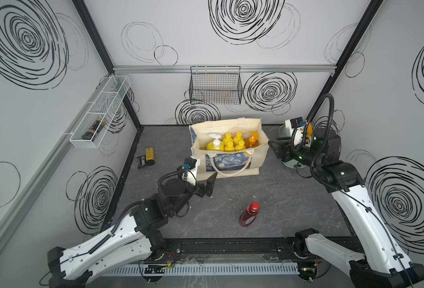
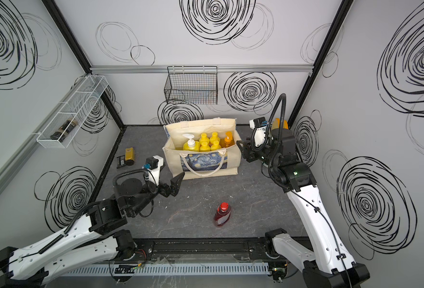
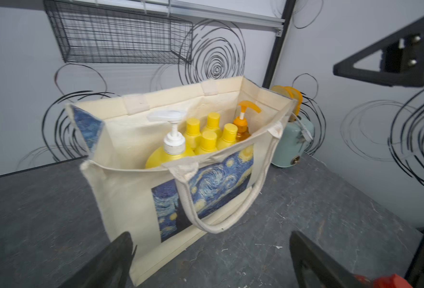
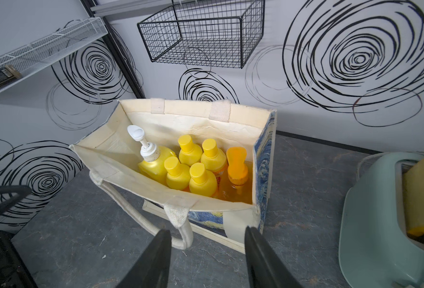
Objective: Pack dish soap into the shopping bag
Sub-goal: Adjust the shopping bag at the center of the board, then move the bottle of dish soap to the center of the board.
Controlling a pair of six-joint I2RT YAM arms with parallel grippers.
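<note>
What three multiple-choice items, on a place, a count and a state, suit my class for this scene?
1. Where is the red bottle? A. on the table in front of the bag; B. inside the bag; C. in the wire basket.
2. How many yellow-capped bottles are in the bag? A. two; B. four; C. six.
3. The left gripper is: A. shut on the red bottle; B. shut on a bag handle; C. open and empty.
Answers: 1 A, it sits alone on the table; 2 B, four yellow caps show inside; 3 C, its fingers stand apart with nothing between.
</note>
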